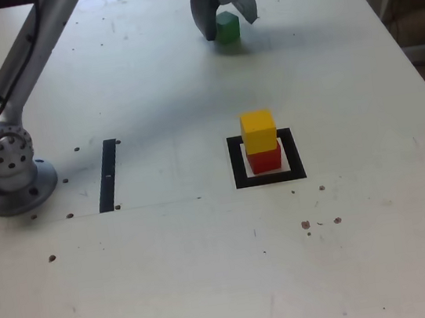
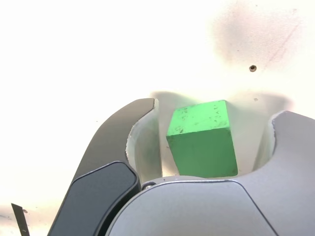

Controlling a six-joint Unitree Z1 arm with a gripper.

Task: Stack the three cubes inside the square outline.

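The green cube (image 1: 227,27) sits on the table at the far side, between the two fingers of my gripper (image 1: 230,28). In the wrist view the green cube (image 2: 203,140) lies turned a little askew between the jaws of the gripper (image 2: 215,108). A gap shows on each side of it, so the gripper is open around it. The yellow cube (image 1: 258,131) rests on the red cube (image 1: 265,159), and both stand inside the square outline (image 1: 237,163) near the table's middle.
A straight black strip (image 1: 108,175) lies on the table at the exterior view's left of the outline. The arm's base (image 1: 8,168) is bolted at the left edge. Small dark screw holes dot the white tabletop (image 1: 212,270).
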